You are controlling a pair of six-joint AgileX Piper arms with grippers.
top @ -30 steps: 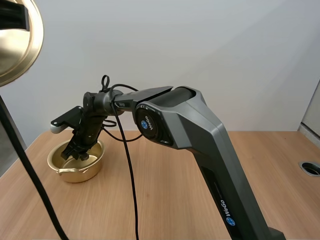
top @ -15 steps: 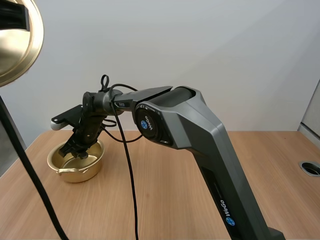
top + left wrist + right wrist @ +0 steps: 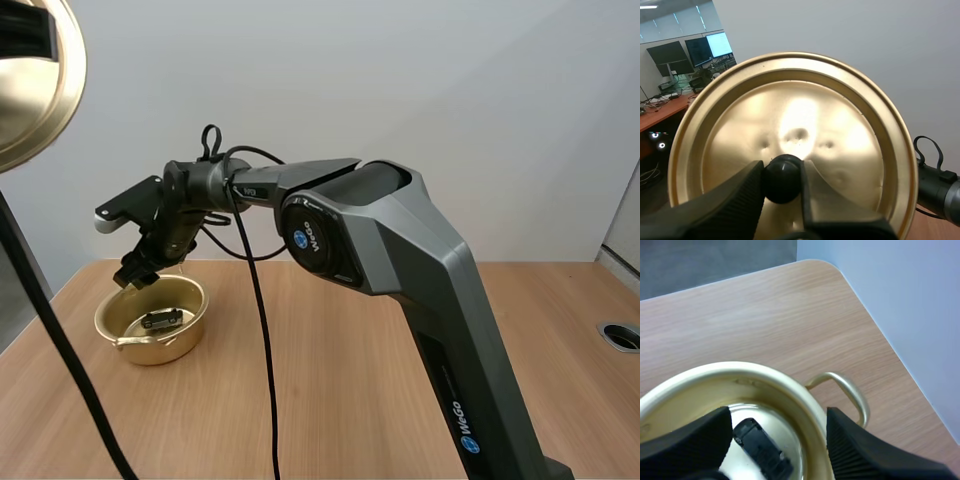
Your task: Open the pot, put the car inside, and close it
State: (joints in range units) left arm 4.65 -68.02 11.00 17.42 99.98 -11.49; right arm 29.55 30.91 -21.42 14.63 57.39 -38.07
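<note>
While the pale wooden counter is carrying the work, the robot's grey right arm is stretching across it toward nine o'clock in the high view. The round, shallow, brass-coloured metal lid is hanging in the air well above the counter, out at ten o'clock of the high view. The left hand is clenching the lid's small black ball knob between its two fingers. The squat brass-coloured pot with loop handles is sitting uncovered on the counter at about eight o'clock. The right hand is hovering just above the pot's far rim, its fingers spread and gripping nothing. The small dark toy car is lying on the pot's floor, apart from those fingers.

The car step is looking done, so closing is what is remaining. The lid is probably thin, stiff sheet metal, light, and slick everywhere except the knob. That knob is the one sound hold, and the left hand is gripping it there. Being round, it may let the lid tip, so the lid is wanting a level, centred descent once the right arm is clear. The car, hard and light, is needing no further handling.
</note>
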